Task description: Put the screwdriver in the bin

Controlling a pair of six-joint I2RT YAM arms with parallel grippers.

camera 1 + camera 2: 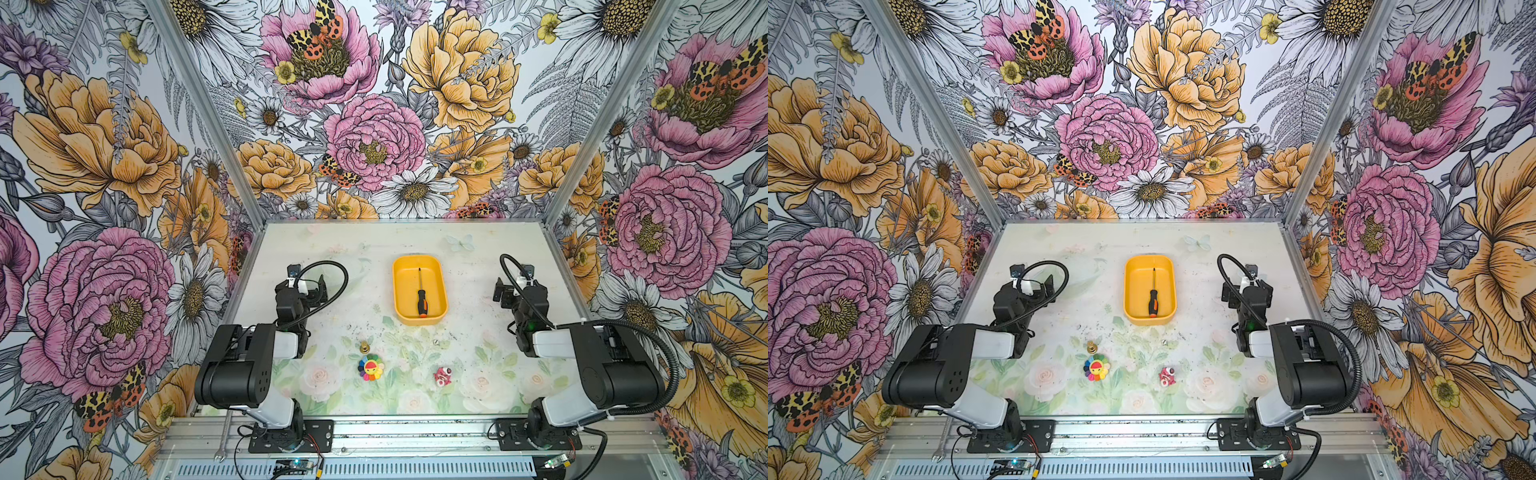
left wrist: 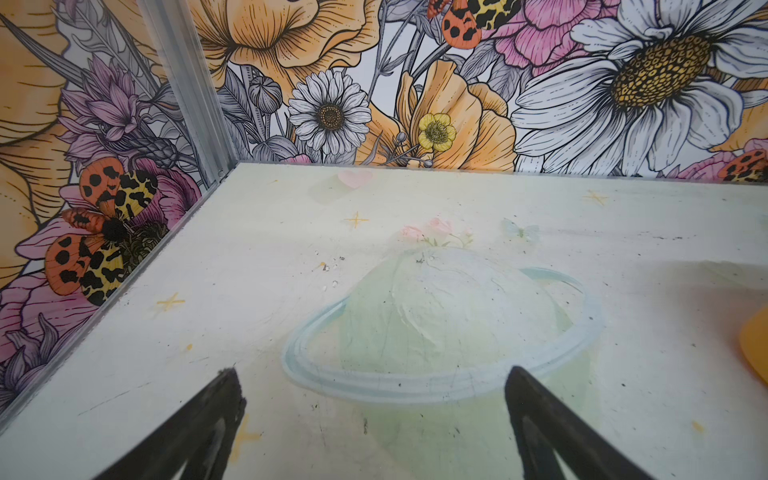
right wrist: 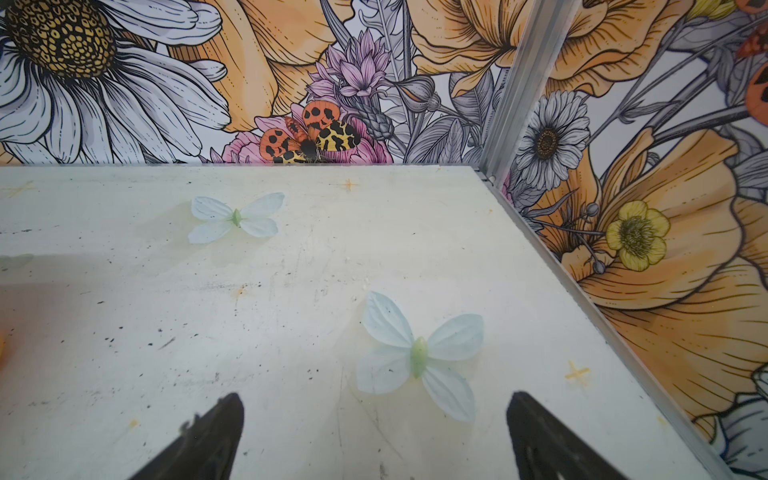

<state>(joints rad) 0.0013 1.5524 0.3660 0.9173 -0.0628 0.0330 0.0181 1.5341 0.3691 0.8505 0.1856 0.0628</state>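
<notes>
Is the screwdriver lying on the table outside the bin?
No, in both top views the screwdriver lies flat inside the bin, with its handle toward the near wall.

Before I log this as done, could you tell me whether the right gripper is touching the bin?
Apart: in both top views bare table separates the right gripper from the bin, with its jaws open.

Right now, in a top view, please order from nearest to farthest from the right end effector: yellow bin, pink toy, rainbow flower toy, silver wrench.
1. Yellow bin, mid-table, beside the right end effector.
2. Pink toy, front centre.
3. Rainbow flower toy, front, further left.
4. Silver wrench, front-left rail.
</notes>
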